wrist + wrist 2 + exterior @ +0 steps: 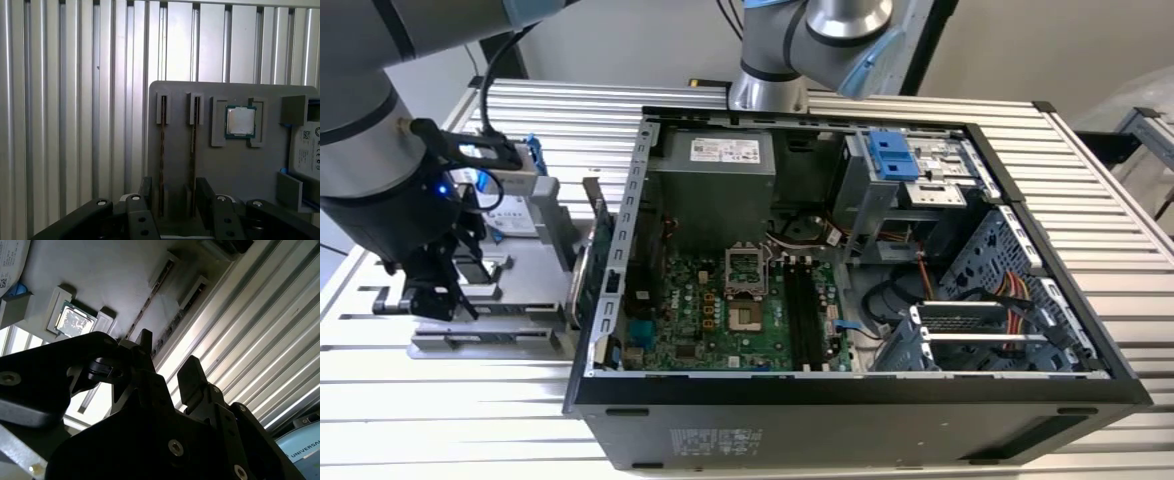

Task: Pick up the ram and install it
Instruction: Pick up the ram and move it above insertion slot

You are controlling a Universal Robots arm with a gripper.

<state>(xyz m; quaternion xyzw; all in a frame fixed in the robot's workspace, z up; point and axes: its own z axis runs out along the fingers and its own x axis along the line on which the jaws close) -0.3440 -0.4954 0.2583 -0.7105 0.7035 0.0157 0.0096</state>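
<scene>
The tool (174, 186) hangs wide open and empty by the ram (162, 150), and I fear it may catch the second stick (194, 150) just beside it.

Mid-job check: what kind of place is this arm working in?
Likely a robotics lab bench set up for PC assembly: an open computer case on a ribbed aluminium table, beside a grey fixture holding ram sticks and a processor.

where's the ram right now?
In the first wrist view the ram stands on edge in the grey tray's slots, beside the processor chip, the open gripper over one end. The tray sits on the exterior view's left, beside the computer case.
</scene>
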